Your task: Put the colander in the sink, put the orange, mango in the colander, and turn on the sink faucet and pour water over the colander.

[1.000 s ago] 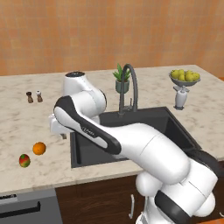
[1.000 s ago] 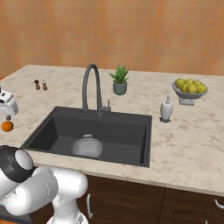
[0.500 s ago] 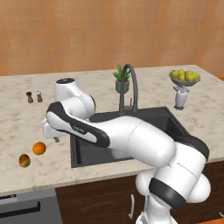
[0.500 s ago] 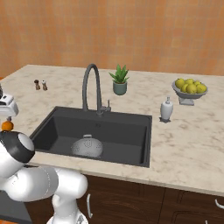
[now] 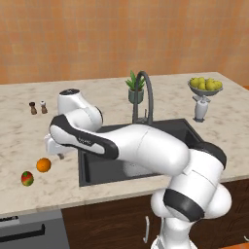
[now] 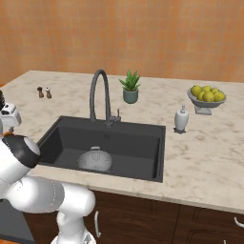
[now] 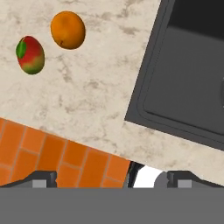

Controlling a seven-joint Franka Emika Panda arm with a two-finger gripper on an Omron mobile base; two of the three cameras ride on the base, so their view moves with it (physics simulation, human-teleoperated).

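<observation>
One of three steps looks done: the colander (image 6: 95, 159) sits inside the sink (image 6: 143, 131), near the front wall, left of the drain area. Step in hand is fruit pickup. The orange (image 5: 44, 165) lies on the desk (image 5: 19, 141) left of the sink, well clear of its rim; the mango (image 5: 27, 178) is just beside the orange, further from the sink and nearer the desk's front edge. They are close but not touching. The gripper (image 5: 52, 145) hangs over the desk between sink rim and orange, fingers (image 7: 41, 179) spread wide, holding nothing. Next move, as I judge it: shift away from the sink to centre over the orange, descend, close on it. It's round and smooth, so an off-centre grip may roll it. The faucet (image 6: 99, 95) at the sink's back rim comes last.
</observation>
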